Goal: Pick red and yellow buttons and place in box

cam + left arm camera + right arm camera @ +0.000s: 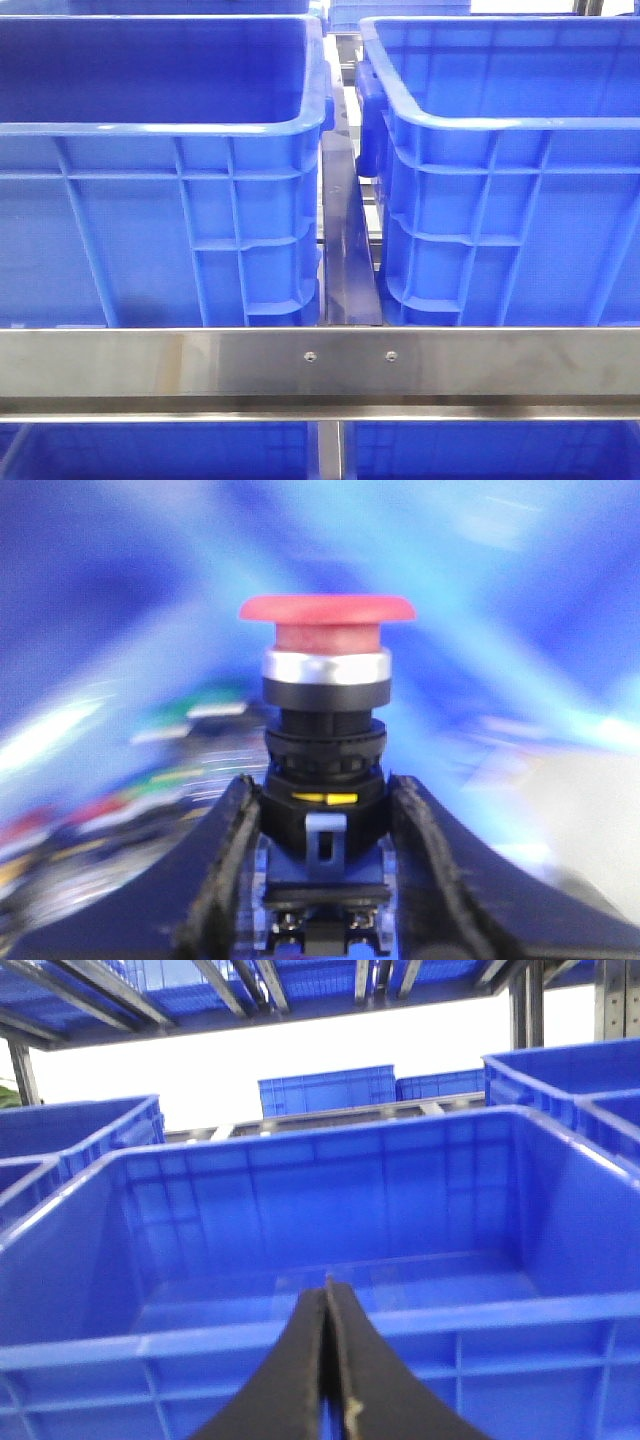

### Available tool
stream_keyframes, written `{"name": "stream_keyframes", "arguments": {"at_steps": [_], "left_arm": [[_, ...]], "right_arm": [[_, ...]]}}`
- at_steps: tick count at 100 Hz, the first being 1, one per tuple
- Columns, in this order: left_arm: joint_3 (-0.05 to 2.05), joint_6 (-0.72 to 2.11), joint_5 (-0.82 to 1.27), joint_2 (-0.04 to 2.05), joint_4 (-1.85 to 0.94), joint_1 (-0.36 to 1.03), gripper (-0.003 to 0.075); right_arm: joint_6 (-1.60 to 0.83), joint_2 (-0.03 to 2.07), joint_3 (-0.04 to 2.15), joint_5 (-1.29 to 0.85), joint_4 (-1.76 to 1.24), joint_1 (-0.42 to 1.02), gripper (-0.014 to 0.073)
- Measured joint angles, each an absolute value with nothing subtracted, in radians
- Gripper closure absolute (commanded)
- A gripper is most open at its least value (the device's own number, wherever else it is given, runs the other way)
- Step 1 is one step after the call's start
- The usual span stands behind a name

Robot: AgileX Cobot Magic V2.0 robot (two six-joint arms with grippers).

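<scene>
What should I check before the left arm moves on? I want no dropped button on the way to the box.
1. Red button held in the left gripper: ok, its black body sits between both fingers.
2. Button upright in the grip: ok, red cap on top.
3. Left gripper's place relative to the box: cannot tell, the left wrist view's background is blurred and the front view shows no arm.
4. Right gripper empty: ok, jaws closed together, nothing between them.
5. Blue crate ahead of the right gripper: ok, its visible floor is bare.
6. Yellow button located: cannot tell, not visible in any view.
</scene>
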State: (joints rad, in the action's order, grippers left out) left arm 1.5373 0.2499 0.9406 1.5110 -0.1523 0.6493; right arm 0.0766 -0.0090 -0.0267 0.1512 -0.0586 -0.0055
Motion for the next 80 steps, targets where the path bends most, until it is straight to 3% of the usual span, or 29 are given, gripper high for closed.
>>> {"name": "stream_keyframes", "arguments": {"at_steps": [20,32,53,80], "left_arm": [[1.537,0.25,0.941,1.511,-0.154,0.769,0.0739],[1.537,0.25,0.937,1.511,-0.154,0.811,0.0739],[1.537,0.25,0.926,1.511,-0.154,0.833,0.0739],[1.537,0.25,0.922,1.511,-0.154,0.833,0.0739]], "right_arm": [[0.077,-0.009,-0.022,0.199,-0.059,-0.005,0.0662],[0.077,-0.009,0.05,0.125,-0.059,-0.005,0.0662],[0.077,0.019,0.308,-0.197,-0.059,-0.005,0.0662],[0.077,0.286,0.698,-0.618,-0.109,-0.005,0.0662]]}}
